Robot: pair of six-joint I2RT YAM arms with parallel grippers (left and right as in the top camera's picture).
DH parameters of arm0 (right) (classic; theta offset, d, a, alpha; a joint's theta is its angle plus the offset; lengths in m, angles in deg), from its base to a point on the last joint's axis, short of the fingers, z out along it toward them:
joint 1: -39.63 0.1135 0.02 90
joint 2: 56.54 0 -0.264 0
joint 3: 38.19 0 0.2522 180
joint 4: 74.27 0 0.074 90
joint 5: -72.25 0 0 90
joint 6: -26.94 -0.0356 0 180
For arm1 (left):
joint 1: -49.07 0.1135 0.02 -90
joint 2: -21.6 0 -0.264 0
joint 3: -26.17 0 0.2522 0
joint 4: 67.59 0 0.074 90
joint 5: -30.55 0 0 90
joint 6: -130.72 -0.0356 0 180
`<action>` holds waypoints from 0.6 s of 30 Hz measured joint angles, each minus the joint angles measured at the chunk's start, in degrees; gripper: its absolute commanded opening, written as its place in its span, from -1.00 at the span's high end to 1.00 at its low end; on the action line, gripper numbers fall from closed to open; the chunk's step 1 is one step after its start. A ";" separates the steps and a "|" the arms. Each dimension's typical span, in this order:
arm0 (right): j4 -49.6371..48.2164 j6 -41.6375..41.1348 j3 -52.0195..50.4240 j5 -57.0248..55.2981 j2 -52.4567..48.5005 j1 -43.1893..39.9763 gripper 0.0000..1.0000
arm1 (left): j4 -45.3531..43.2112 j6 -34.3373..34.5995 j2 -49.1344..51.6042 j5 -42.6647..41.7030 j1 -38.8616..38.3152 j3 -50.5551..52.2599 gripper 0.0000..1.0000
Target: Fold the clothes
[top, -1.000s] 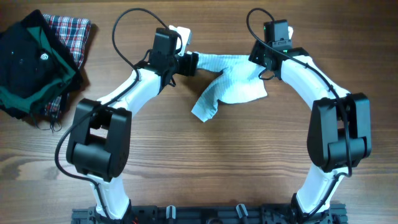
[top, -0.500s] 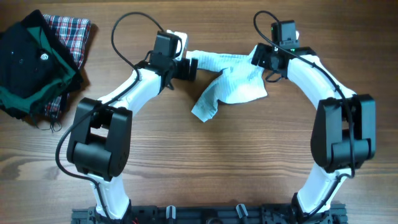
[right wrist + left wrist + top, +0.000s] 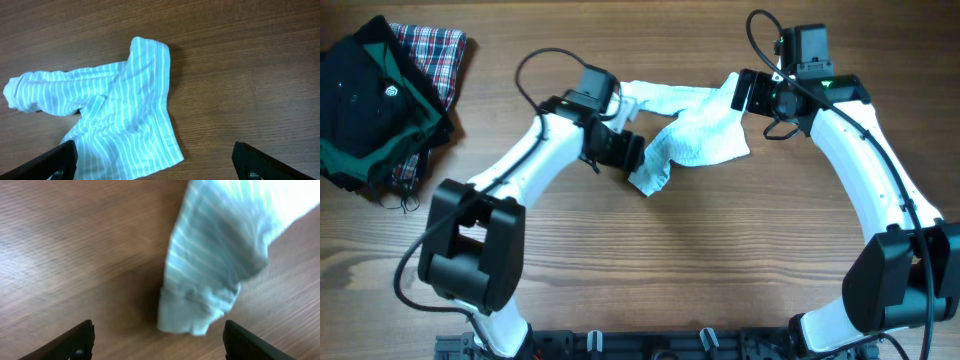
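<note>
The pale-blue striped garment [image 3: 695, 135] lies crumpled on the wooden table, one sleeve reaching left [image 3: 638, 92] and one end pointing toward the front [image 3: 650, 178]. My left gripper [image 3: 623, 150] is open and empty just left of that front end, which shows in the left wrist view [image 3: 200, 295] ahead of the open fingers [image 3: 158, 330]. My right gripper [image 3: 748, 92] is open and empty at the garment's right corner. In the right wrist view the garment [image 3: 120, 115] lies under and ahead of the open fingers [image 3: 153, 152].
A black-and-green garment [image 3: 365, 105] lies on a red plaid cloth [image 3: 442, 50] at the back left corner. Bare wooden table [image 3: 650, 260] spreads in front of the garment.
My left gripper has left the left sleeve and moved toward the front, beside the garment's lower end. My right arm has risen higher above the garment's right corner. The garment has barely shifted.
</note>
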 measured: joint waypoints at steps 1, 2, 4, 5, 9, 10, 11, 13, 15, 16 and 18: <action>0.02 0.00 0.00 0.26 0.00 0.00 -0.99 | 0.76 -0.61 0.00 1.11 -1.05 0.00 -0.61; 0.02 0.04 0.00 0.59 0.00 0.00 -0.99 | 1.68 -1.09 0.00 2.67 -2.05 0.00 -0.58; 0.04 0.22 0.00 1.18 0.00 0.00 -0.99 | 2.95 -1.68 0.00 5.22 -3.58 0.00 -0.47; 0.02 0.26 0.00 1.57 0.00 0.00 -0.99 | 3.41 -2.05 0.00 6.32 -4.15 0.00 -0.39; 0.02 0.44 0.00 2.64 0.00 0.00 -0.99 | 2.56 -2.54 0.00 8.68 -4.46 0.09 -0.36; 0.00 0.44 0.00 2.89 0.00 0.00 -0.99 | 1.81 -2.56 0.00 9.01 -4.39 0.20 -0.36; 0.02 0.44 0.00 3.04 0.00 0.00 -0.99 | 0.81 -2.56 0.00 9.25 -4.22 0.39 -0.36; 0.00 0.63 0.00 3.30 0.00 0.00 -0.99 | -1.11 -2.56 0.00 8.96 -3.96 1.16 -0.36; 0.02 0.85 0.00 3.52 0.00 0.00 -0.99 | -1.97 -2.56 0.00 7.74 -3.78 1.86 -0.39; 0.02 0.92 0.00 3.54 0.00 0.00 -0.99 | -2.32 -2.56 0.00 6.86 -3.72 2.12 -0.40; 0.07 1.07 0.00 3.54 0.00 0.00 -0.99 | -3.04 -2.54 0.02 4.37 -3.69 2.40 -0.42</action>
